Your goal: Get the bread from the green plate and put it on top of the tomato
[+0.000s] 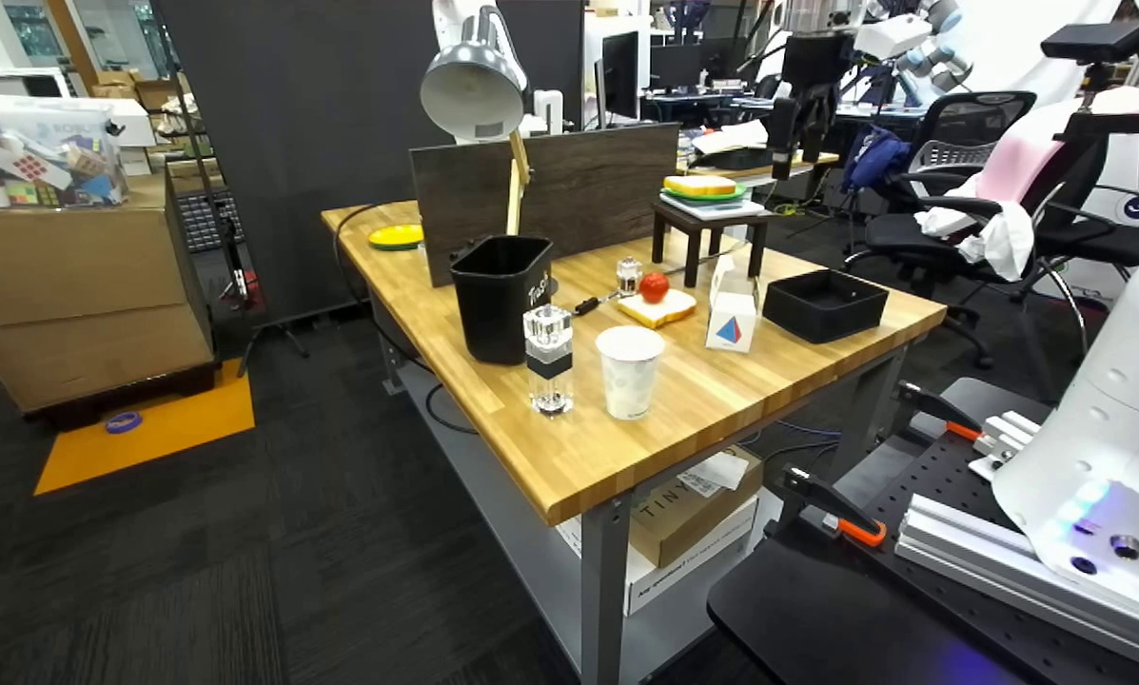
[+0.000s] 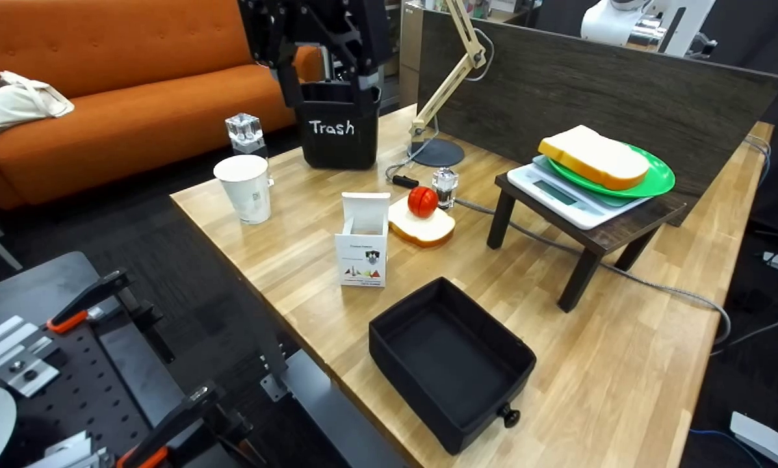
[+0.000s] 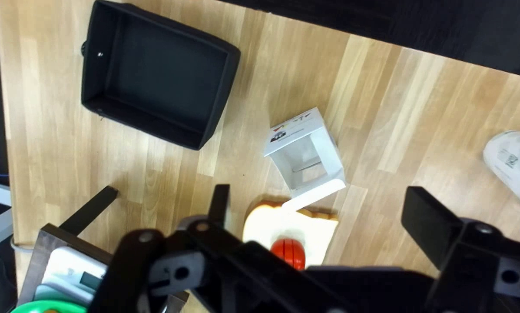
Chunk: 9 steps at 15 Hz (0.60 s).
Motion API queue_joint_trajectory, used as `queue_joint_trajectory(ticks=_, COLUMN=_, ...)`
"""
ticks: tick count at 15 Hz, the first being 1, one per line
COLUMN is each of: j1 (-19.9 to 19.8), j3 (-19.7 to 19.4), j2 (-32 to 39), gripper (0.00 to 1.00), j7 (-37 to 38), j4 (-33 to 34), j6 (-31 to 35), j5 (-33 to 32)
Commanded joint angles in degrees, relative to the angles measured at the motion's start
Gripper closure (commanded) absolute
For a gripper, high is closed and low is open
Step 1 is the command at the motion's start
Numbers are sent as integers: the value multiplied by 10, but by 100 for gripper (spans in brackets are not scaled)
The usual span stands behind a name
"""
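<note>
My gripper hangs in the air with its fingers spread wide apart and nothing held between them. In my wrist view, the table below carries a white box and, just beside it, a bottom slice with the red tomato resting on top; whether box and slice touch I cannot tell. Well off to the side, the bread I am after lies pale face up on the green plate, which sits on a kitchen scale on a low stool, as an exterior view shows; the wrist view catches only part of that plate in a lower corner. So the pick is not yet made, and I judge I must travel there first. I expect the bread to be light and slightly springy, like toy foam, unlikely to break but easy to dent or bow under a hard squeeze. Its orange-brown crust looks thick enough to grip, so I would take it by opposite crust sides, near the middle, with fingertips kept clear of the plate. Pushing down could slide the plate on the scale. The tomato's round top offers little support, so I should lower the bread level, centred, and let go gently, or it may tip.
</note>
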Motion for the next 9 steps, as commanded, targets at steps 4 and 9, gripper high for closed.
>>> queue_joint_trajectory(ticks=4, j1=-5, j3=7, j2=11, gripper=0, j7=2, j4=7, j6=-2, j5=2)
queue_joint_trajectory(ticks=9, j1=-5, j3=7, j2=4, gripper=0, j7=2, j4=3, j6=-2, j5=2)
